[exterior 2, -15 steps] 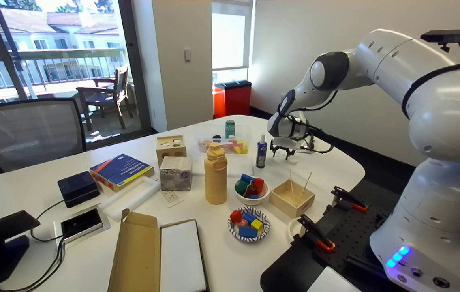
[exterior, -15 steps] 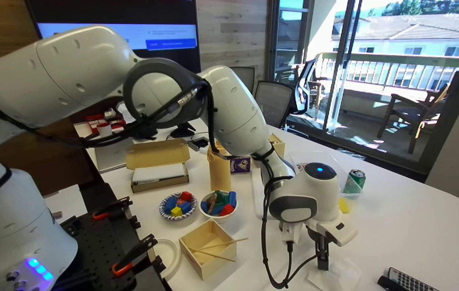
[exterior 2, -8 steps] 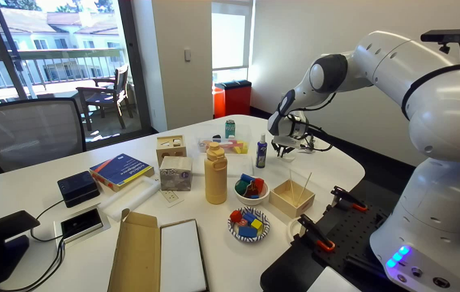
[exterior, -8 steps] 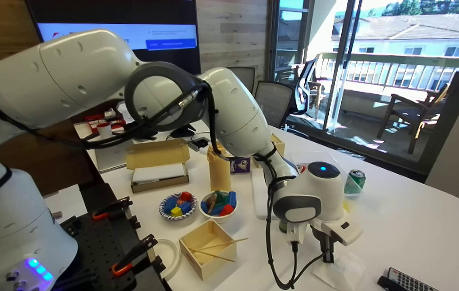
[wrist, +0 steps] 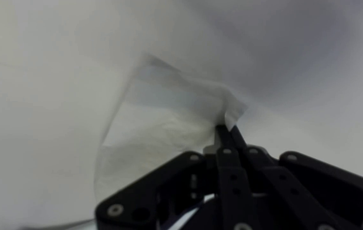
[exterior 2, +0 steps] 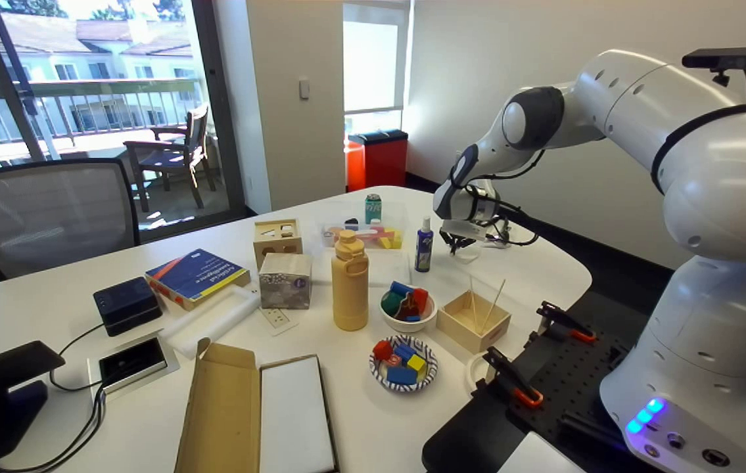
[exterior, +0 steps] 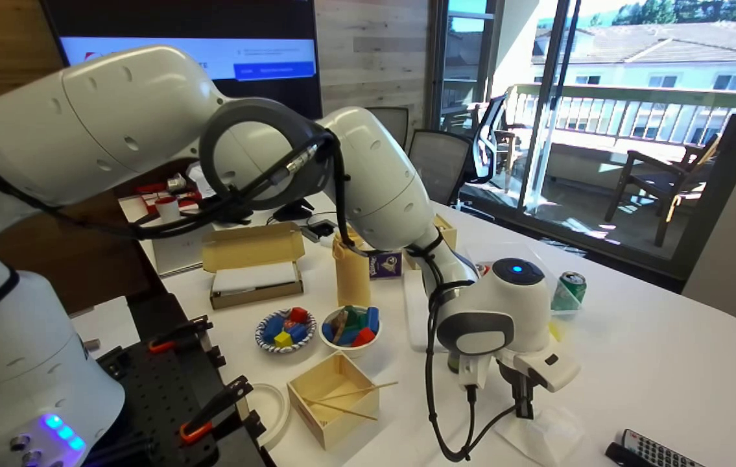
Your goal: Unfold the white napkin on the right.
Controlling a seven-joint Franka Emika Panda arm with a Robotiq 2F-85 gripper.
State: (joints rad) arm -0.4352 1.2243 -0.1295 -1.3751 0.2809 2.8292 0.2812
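Note:
The white napkin (wrist: 155, 127) lies on the white table, with folds and creases across it. A small corner of it pokes up between the fingertips of my gripper (wrist: 229, 128), whose jaws are pressed together on that edge. In an exterior view the gripper (exterior: 524, 415) points down at the far-left edge of the napkin (exterior: 552, 434), and the rest of the cloth spreads on the table. From across the table, the gripper (exterior 2: 455, 249) sits low over the white cloth, which is hard to tell from the tabletop there.
A remote control (exterior: 656, 451) lies right of the napkin. Toward the robot base stands a wooden box (exterior 2: 474, 332) with two sticks. A blue spray bottle (exterior 2: 423, 246) is close to the gripper. Farther off are a green can (exterior 2: 373, 209) and a yellow bottle (exterior 2: 350, 289).
The jaws, spread apart a second ago, have come together on the napkin's edge. The hand has shifted slightly right in an exterior view.

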